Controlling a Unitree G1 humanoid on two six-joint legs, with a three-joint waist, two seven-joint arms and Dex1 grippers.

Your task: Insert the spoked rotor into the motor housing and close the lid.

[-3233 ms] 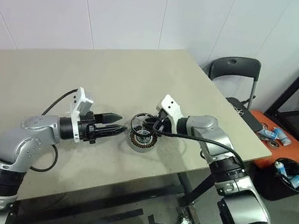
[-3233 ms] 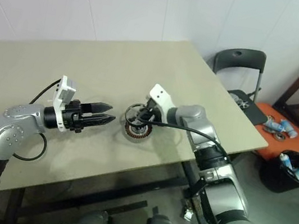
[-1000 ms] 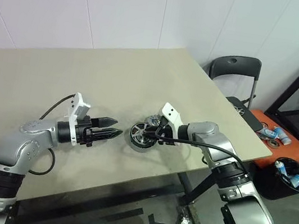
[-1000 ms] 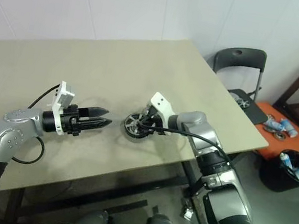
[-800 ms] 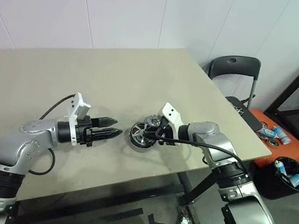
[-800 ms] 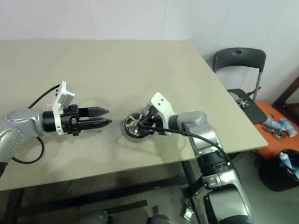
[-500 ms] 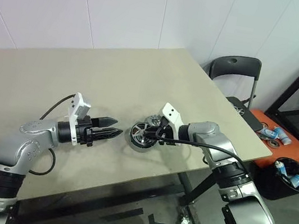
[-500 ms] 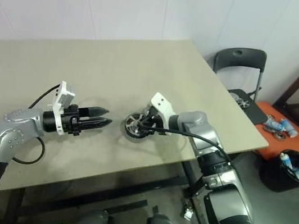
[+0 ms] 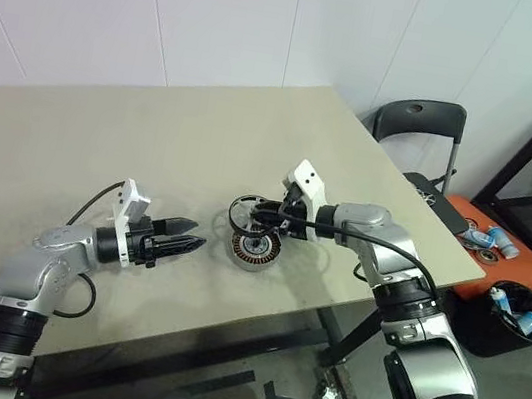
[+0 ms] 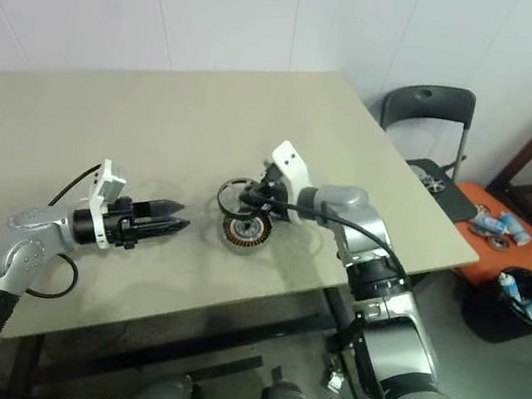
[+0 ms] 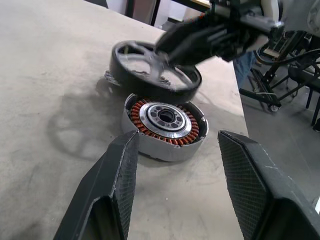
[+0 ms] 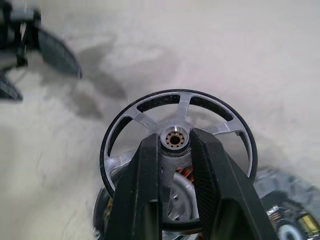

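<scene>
Right gripper (image 12: 172,165) clamped on spoked rotor (image 12: 177,137) at its hub, just above motor housing (image 11: 165,127); left gripper (image 11: 175,170) open nearby; best lowered level, centred over the windings

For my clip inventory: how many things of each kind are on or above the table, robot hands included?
spoked rotor: 1
motor housing: 1
small metal part beside the housing, partly hidden: 1
robot hands: 2, the left hand and the right hand
Total: 5
</scene>
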